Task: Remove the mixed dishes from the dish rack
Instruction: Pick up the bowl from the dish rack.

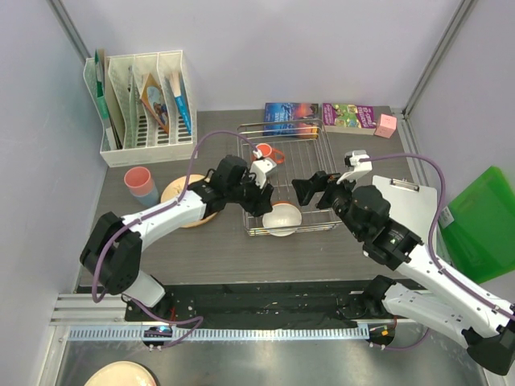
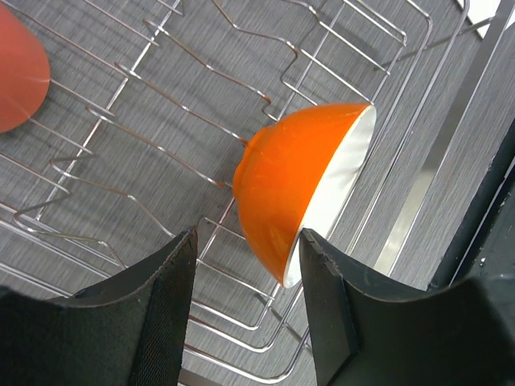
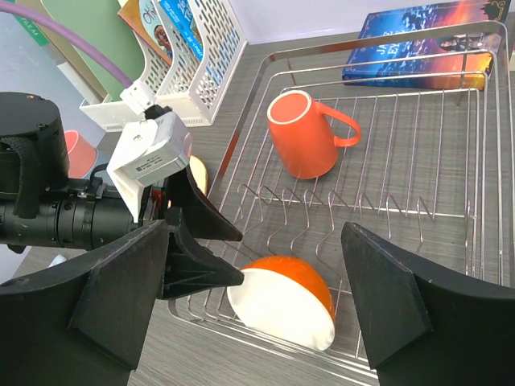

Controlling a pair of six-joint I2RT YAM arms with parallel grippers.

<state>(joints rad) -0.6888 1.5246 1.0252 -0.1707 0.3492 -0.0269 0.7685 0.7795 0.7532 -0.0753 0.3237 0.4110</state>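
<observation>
Orange bowl [image 2: 294, 185] + orange mug [image 3: 302, 145] in dish rack [image 1: 306, 161]; both claws empty.
L wrist view only: left gripper [image 2: 248, 237] half open, bowl tipped on edge btwn fingertips, contact unclear. R wrist view: right gripper [image 3: 256, 229] wide open above rack, mug at 12 o'clock, bowl at 6. Top view alone: pink cup [image 1: 137, 177], light blue cup [image 1: 148, 196], plate [image 1: 175, 193] outside rack, at 9 o'clock.

left arm [image 1: 161, 217] left of dish rack [image 1: 310, 157], right arm [image 1: 426, 269] right of it: white shells, black joints, purple cable [image 1: 191, 169] on each. fingers [image 2: 161, 314] black, wedge-shaped, matte. white labelled block [image 3: 149, 153] on left wrist.
</observation>
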